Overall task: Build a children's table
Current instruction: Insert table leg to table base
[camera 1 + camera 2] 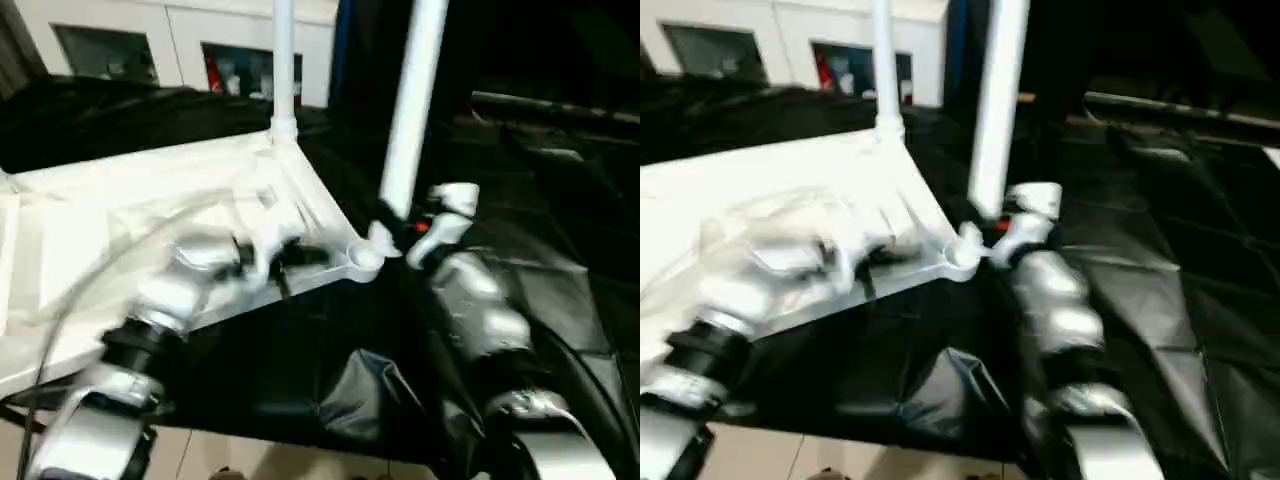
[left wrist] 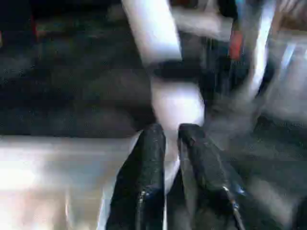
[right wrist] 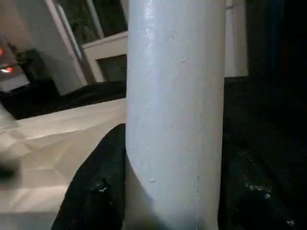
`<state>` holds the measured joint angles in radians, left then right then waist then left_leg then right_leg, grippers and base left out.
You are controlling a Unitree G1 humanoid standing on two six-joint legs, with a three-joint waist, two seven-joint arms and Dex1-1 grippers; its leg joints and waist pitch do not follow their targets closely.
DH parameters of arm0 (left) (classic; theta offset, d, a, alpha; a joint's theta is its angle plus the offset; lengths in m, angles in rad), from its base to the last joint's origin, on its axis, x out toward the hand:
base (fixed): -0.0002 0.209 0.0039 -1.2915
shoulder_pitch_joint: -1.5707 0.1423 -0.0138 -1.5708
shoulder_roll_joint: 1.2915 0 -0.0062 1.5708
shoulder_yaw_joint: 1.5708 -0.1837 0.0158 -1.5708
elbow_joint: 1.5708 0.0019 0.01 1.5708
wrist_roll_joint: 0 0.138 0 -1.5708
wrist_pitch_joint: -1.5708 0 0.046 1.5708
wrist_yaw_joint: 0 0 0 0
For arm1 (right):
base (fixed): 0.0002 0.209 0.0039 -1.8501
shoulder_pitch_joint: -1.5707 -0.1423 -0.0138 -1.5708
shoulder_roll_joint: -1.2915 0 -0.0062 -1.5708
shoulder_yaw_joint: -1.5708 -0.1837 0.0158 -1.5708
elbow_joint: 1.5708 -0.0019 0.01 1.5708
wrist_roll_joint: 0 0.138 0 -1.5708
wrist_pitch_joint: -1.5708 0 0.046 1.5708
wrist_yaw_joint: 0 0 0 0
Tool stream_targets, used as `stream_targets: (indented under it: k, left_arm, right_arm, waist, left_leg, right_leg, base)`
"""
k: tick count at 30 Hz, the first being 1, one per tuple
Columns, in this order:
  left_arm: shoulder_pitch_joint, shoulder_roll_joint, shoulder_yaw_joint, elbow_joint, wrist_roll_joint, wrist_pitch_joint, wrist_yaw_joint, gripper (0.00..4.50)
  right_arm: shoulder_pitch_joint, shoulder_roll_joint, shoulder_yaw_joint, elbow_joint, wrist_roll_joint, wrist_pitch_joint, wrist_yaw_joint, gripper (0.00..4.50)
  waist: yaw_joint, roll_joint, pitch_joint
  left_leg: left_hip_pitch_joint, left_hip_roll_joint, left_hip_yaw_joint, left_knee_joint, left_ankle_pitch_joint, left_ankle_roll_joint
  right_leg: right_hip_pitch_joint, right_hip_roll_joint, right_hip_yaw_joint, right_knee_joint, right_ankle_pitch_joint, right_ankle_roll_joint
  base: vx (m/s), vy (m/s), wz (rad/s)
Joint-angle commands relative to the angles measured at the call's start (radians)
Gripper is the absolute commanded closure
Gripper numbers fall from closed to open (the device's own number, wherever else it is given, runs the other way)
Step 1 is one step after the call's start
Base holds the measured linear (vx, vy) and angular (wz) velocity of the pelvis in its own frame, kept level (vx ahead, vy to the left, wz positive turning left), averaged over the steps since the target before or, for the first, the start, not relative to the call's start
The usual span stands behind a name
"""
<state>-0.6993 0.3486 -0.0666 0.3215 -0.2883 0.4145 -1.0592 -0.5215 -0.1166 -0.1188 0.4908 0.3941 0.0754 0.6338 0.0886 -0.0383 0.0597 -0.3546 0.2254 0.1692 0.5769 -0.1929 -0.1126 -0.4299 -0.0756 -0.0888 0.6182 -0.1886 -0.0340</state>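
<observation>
While the right gripper [image 1: 400, 228] clamps the white tapered plastic leg [image 1: 412, 110], left fingers [image 2: 148, 158] nearly closed; misaligned with the round corner socket [image 1: 362, 257], it may jam.

You see a large table covered with a black cloth [image 1: 520, 250]; the cloth is creased and shiny, and at the near edge it hangs down in folds. Directly on it, on the left side, lies the white tabletop [image 1: 120, 220] of the children's table, upside down, with its ribbed underside facing up. Its near right corner socket [image 1: 362, 257] is close to the middle of the cloth. At its far corner one white leg [image 1: 283, 60] stands upright. Under the near edge you see a pale floor [image 1: 250, 462].
</observation>
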Motion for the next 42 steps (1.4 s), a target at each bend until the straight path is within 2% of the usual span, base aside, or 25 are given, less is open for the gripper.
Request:
stream_targets:
  k: [1, 2, 3, 4, 5, 6, 7, 8, 9, 11, 14, 17, 20, 21, 22, 23, 25, 27, 30, 32, 33, 37, 38, 39, 42]
  left_arm:
    - [-0.029, -0.02, 0.047, 0.023, -0.042, 0.022, 0.033, 3.43]
    - [-0.029, -0.02, 0.047, 0.023, -0.042, 0.022, 0.033, 3.32]
    - [-0.076, -0.061, 0.107, 0.066, -0.096, 0.058, 0.084, 3.32]
    - [-0.105, -0.09, 0.143, 0.088, -0.138, 0.096, 0.114, 3.32]
    - [-0.121, -0.108, 0.168, 0.094, -0.171, 0.13, 0.137, 3.06]
    - [-0.125, -0.126, 0.177, 0.098, -0.187, 0.143, 0.148, 3.0]
    - [-0.128, -0.145, 0.181, 0.104, -0.198, 0.161, 0.162, 3.0]
    - [-0.125, -0.155, 0.18, 0.101, -0.203, 0.175, 0.169, 2.92]
    - [-0.122, -0.182, 0.184, 0.092, -0.233, 0.195, 0.161, 2.78]
    - [-0.122, -0.197, 0.183, 0.08, -0.247, 0.212, 0.16, 2.57]
    - [-0.118, -0.218, 0.179, 0.057, -0.274, 0.265, 0.157, 2.41]
    - [-0.102, -0.23, 0.134, 0.065, -0.226, 0.253, 0.18, 2.15]
    - [-0.093, -0.239, 0.134, 0.09, -0.204, 0.233, 0.223, 1.92]
    - [-0.087, -0.244, 0.14, 0.094, -0.203, 0.231, 0.238, 1.79]
    - [-0.084, -0.244, 0.142, 0.092, -0.204, 0.232, 0.243, 1.72]
    - [-0.072, -0.247, 0.148, 0.079, -0.213, 0.245, 0.253, 1.71]
    - [-0.068, -0.251, 0.158, 0.064, -0.225, 0.262, 0.266, 1.6]
    - [-0.07, -0.257, 0.202, 0.04, -0.275, 0.302, 0.285, 1.35]
    - [-0.074, -0.249, 0.237, 0.03, -0.312, 0.329, 0.29, 1.35]
    - [-0.072, -0.244, 0.249, 0.024, -0.325, 0.34, 0.297, 1.35]
    - [-0.071, -0.244, 0.254, 0.021, -0.333, 0.349, 0.3, 1.61]
    - [-0.057, -0.232, 0.243, 0.018, -0.322, 0.363, 0.313, 1.83]
    - [-0.053, -0.23, 0.233, 0.014, -0.314, 0.36, 0.311, 1.99]
    - [-0.05, -0.226, 0.226, 0.009, -0.314, 0.362, 0.304, 2.11]
    - [-0.05, -0.226, 0.222, 0.006, -0.315, 0.363, 0.299, 2.16]
  right_arm:
    - [0.026, -0.017, 0.03, -0.083, 0.023, 0.05, 0.049, 2.59]
    - [0.026, -0.017, 0.03, -0.083, 0.023, 0.05, 0.049, 2.59]
    - [0.055, -0.029, 0.058, -0.13, 0.032, 0.082, 0.078, 2.59]
    - [0.073, -0.035, 0.076, -0.152, 0.029, 0.089, 0.094, 2.59]
    - [0.087, -0.04, 0.087, -0.174, 0.028, 0.101, 0.103, 2.59]
    - [0.107, -0.039, 0.097, -0.199, 0.032, 0.115, 0.109, 2.59]
    - [0.122, -0.037, 0.106, -0.221, 0.034, 0.123, 0.11, 2.59]
    - [0.134, -0.034, 0.11, -0.239, 0.036, 0.133, 0.109, 2.59]
    - [0.152, -0.029, 0.128, -0.276, 0.043, 0.158, 0.114, 2.59]
    - [0.165, -0.03, 0.142, -0.311, 0.041, 0.182, 0.11, 2.59]
    - [0.184, -0.031, 0.165, -0.355, 0.039, 0.211, 0.108, 2.59]
    - [0.198, -0.043, 0.19, -0.38, 0.021, 0.22, 0.108, 2.59]
    - [0.208, -0.054, 0.202, -0.398, 0.007, 0.227, 0.105, 2.59]
    - [0.214, -0.057, 0.204, -0.408, 0.003, 0.234, 0.102, 2.59]
    - [0.216, -0.057, 0.205, -0.412, 0.005, 0.239, 0.103, 2.59]
    - [0.226, -0.056, 0.207, -0.427, 0.002, 0.251, 0.098, 2.59]
    - [0.231, -0.055, 0.207, -0.438, 0.004, 0.264, 0.088, 2.59]
    - [0.237, -0.057, 0.213, -0.454, 0.004, 0.276, 0.076, 2.59]
    - [0.23, -0.054, 0.215, -0.451, 0.004, 0.276, 0.062, 2.59]
    - [0.227, -0.05, 0.214, -0.445, 0.002, 0.274, 0.058, 2.59]
    - [0.225, -0.053, 0.211, -0.444, 0.004, 0.276, 0.062, 2.59]
    - [0.227, -0.054, 0.207, -0.462, 0.005, 0.295, 0.057, 2.59]
    - [0.228, -0.057, 0.208, -0.466, 0.008, 0.299, 0.059, 2.59]
    - [0.228, -0.058, 0.21, -0.467, 0.009, 0.3, 0.058, 2.59]
    - [0.227, -0.06, 0.211, -0.464, 0.008, 0.299, 0.061, 2.59]
  waist:
    - [-0.001, 0.023, -0.077]
    - [-0.002, 0.021, -0.077]
    - [-0.006, 0.025, -0.07]
    - [0.0, 0.033, -0.069]
    - [0.0, 0.025, -0.067]
    - [0.006, 0.033, -0.07]
    - [0.006, 0.036, -0.068]
    - [0.004, 0.031, -0.068]
    - [0.005, 0.039, -0.07]
    - [0.005, 0.034, -0.075]
    - [0.003, 0.038, -0.076]
    - [0.001, 0.034, -0.074]
    - [0.001, 0.037, -0.073]
    - [0.0, 0.034, -0.073]
    - [0.0, 0.034, -0.074]
    - [0.001, 0.029, -0.074]
    - [0.002, 0.028, -0.073]
    - [0.003, 0.026, -0.074]
    - [0.001, 0.029, -0.072]
    - [-0.001, 0.035, -0.072]
    - [-0.001, 0.034, -0.072]
    - [-0.001, 0.035, -0.075]
    - [-0.001, 0.039, -0.075]
    - [-0.002, 0.032, -0.075]
    - [-0.001, 0.035, -0.075]
  left_leg:
    - [0.003, -0.004, 0.014, -0.049, -0.046, 0.086]
    - [0.002, -0.004, 0.013, -0.048, -0.058, 0.08]
    - [0.001, -0.008, 0.015, -0.052, -0.105, 0.058]
    - [0.007, -0.006, 0.016, -0.05, -0.128, 0.051]
    - [0.006, -0.006, 0.015, -0.052, -0.15, 0.039]
    - [0.008, -0.005, 0.012, -0.051, -0.135, 0.033]
    - [0.007, -0.004, 0.012, -0.052, -0.132, 0.035]
    - [0.004, -0.004, 0.012, -0.052, -0.126, 0.035]
    - [-0.001, -0.005, 0.008, -0.051, -0.102, 0.04]
    - [-0.005, -0.006, 0.007, -0.047, -0.067, 0.05]
    - [-0.004, -0.007, 0.008, -0.045, -0.052, 0.059]
    - [-0.004, -0.007, 0.008, -0.046, -0.068, 0.063]
    - [-0.002, -0.006, 0.008, -0.047, -0.083, 0.059]
    - [-0.003, -0.005, 0.008, -0.047, -0.086, 0.056]
    - [-0.004, -0.006, 0.008, -0.046, -0.085, 0.055]
    - [-0.005, -0.006, 0.007, -0.047, -0.085, 0.054]
    - [-0.005, -0.006, 0.008, -0.047, -0.082, 0.052]
    - [-0.005, -0.005, 0.008, -0.045, -0.072, 0.055]
    - [-0.004, -0.007, 0.008, -0.046, -0.082, 0.052]
    - [-0.003, -0.007, 0.008, -0.046, -0.093, 0.049]
    - [-0.003, -0.007, 0.008, -0.046, -0.087, 0.048]
    - [-0.003, -0.007, 0.008, -0.044, -0.069, 0.054]
    - [-0.003, -0.007, 0.008, -0.044, -0.071, 0.054]
    - [-0.004, -0.008, 0.008, -0.044, -0.072, 0.054]
    - [-0.003, -0.008, 0.008, -0.044, -0.075, 0.052]
  right_leg:
    - [0.091, -0.046, 0.052, -0.045, 0.133, -0.279]
    - [0.093, -0.047, 0.052, -0.044, 0.117, -0.275]
    - [0.092, -0.045, 0.052, -0.057, 0.02, -0.251]
    - [0.089, -0.05, 0.052, -0.063, -0.021, -0.245]
    - [0.095, -0.052, 0.052, -0.069, -0.094, -0.231]
    - [0.094, -0.053, 0.052, -0.068, -0.11, -0.223]
    - [0.092, -0.053, 0.053, -0.071, -0.107, -0.222]
    - [0.093, -0.052, 0.053, -0.071, -0.099, -0.221]
    - [0.095, -0.05, 0.051, -0.066, -0.073, -0.221]
    - [0.099, -0.048, 0.051, -0.06, -0.021, -0.227]
    - [0.098, -0.047, 0.051, -0.058, 0.014, -0.235]
    - [0.098, -0.048, 0.05, -0.063, -0.009, -0.225]
    - [0.097, -0.047, 0.05, -0.067, -0.046, -0.209]
    - [0.097, -0.048, 0.05, -0.069, -0.052, -0.208]
    - [0.098, -0.048, 0.05, -0.068, -0.051, -0.207]
    - [0.099, -0.049, 0.05, -0.067, -0.064, -0.202]
    - [0.098, -0.049, 0.051, -0.068, -0.067, -0.196]
    - [0.096, -0.05, 0.051, -0.065, -0.055, -0.201]
    - [0.095, -0.05, 0.05, -0.068, -0.076, -0.199]
    - [0.093, -0.047, 0.05, -0.072, -0.089, -0.193]
    - [0.094, -0.047, 0.05, -0.069, -0.078, -0.192]
    - [0.095, -0.045, 0.05, -0.064, -0.03, -0.205]
    - [0.095, -0.046, 0.05, -0.065, -0.025, -0.206]
    - [0.098, -0.046, 0.05, -0.065, -0.027, -0.205]
    - [0.097, -0.047, 0.05, -0.066, -0.046, -0.2]
  base:
    - [0.0, 0.0, 0.0]
    - [0.0, 0.0, 0.0]
    - [-0.051, 0.0, -0.01]
    - [-0.055, -0.003, 0.01]
    - [-0.055, -0.003, 0.01]
    - [0.0, 0.0, 0.0]
    - [0.0, 0.0, 0.0]
    - [0.0, 0.0, 0.0]
    - [0.0, 0.0, 0.0]
    - [0.0, 0.0, 0.0]
    - [0.0, 0.0, 0.0]
    - [0.0, 0.0, 0.0]
    - [0.0, 0.0, 0.0]
    - [0.0, 0.0, 0.0]
    - [0.0, 0.0, 0.0]
    - [0.0, 0.0, 0.0]
    - [0.0, 0.0, 0.0]
    - [0.0, 0.0, 0.0]
    - [0.0, 0.0, 0.0]
    - [0.0, 0.0, 0.0]
    - [0.0, 0.0, 0.0]
    - [0.0, 0.0, 0.0]
    - [0.0, 0.0, 0.0]
    - [0.0, 0.0, 0.0]
    - [0.0, 0.0, 0.0]
